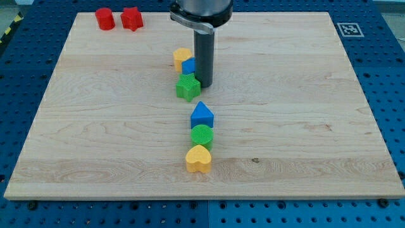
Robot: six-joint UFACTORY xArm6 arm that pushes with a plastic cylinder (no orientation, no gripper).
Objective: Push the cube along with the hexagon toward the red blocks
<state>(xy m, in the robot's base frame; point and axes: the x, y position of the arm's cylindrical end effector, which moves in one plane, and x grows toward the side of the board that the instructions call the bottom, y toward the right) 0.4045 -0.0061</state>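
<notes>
Tip beside cube, reds far off

Tip [205, 83] sits at the blue cube's [188, 66] right, seemingly touching. Yellow hexagon [182, 56] adjoins it; green star [188, 87] below. No jaws: bare rod. Push steadily up-left across the worktop [304, 126] toward red blocks [119, 18], keeping both together.

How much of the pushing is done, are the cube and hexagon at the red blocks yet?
Not yet. My tip sits just right of the blue cube, which touches the yellow hexagon; a green star sits below them. The red cylinder and red star wait far off at the board's top left, so nearly all the pushing remains.
</notes>
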